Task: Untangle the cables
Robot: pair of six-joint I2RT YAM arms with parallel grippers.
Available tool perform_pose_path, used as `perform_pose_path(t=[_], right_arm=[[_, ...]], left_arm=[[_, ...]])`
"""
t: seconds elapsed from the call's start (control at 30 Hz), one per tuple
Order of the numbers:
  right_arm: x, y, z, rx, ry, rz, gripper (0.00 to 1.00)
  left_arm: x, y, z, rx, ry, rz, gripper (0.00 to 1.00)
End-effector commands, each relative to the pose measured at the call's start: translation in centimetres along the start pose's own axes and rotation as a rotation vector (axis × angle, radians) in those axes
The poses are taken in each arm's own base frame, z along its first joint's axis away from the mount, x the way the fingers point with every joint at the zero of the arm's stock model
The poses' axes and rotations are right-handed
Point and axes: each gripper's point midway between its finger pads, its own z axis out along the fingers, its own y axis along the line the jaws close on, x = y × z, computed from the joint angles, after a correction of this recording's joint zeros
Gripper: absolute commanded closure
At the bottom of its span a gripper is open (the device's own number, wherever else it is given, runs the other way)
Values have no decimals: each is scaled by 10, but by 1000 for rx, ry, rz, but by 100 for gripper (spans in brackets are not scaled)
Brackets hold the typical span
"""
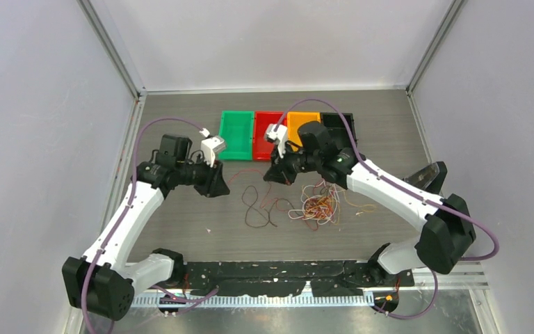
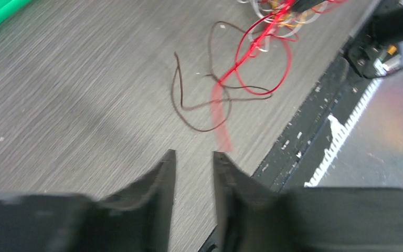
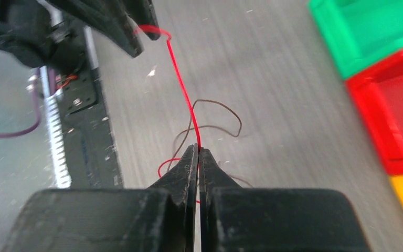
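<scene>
The right gripper [image 3: 198, 151] has its jaws closed tight on a thin red wire [image 3: 181, 84], pinched mid-run and held up off the grey wood-grain counter [image 1: 181, 229]. The wire's far end curls right at the tips of the left gripper [image 2: 194, 154], whose jaws stand a little apart with counter showing through the gap — nothing visibly clamped. Below lies a loose dark brown wire [image 2: 172, 92]. The main clump of red, orange and whitish cables [image 1: 318, 206] sits on the counter under the right arm, near the middle. These strands look feather-light, springy and slick. They'd likely kink or slip out under a hard tug, so I'd take one near a free end, clear of the knot, and draw slowly. Along the far side — shallow plastic trays touching in a row: green bin [image 1: 237, 132], red bin [image 1: 262, 129], orange bin [image 1: 299, 120], black bin [image 1: 334, 120]. I make out nothing in them, though the black one is partly hidden.
</scene>
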Motion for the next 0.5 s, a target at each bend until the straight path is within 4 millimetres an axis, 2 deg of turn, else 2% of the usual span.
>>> perform_pose_path(t=[0.0,0.07,0.13,0.2,0.3,0.47], right_arm=[[-21,-34,-18,209,-84,-25,95],[-13,-52,-26,289,-68,12,95],[-1,-76,-43,365,-53,74,95],[15,-87,-53,391,-21,122,94],[43,-87,-57,370,57,146,95],[67,-85,-57,352,124,169,94]], left_arm=[[-3,33,-2,-171,-35,0,50],[-3,37,-2,-174,-70,-27,31],[-2,31,4,-130,-113,-42,25],[-3,25,14,-77,-163,-87,20],[-4,30,35,-41,-194,-167,13],[-16,31,72,57,-203,-286,9]])
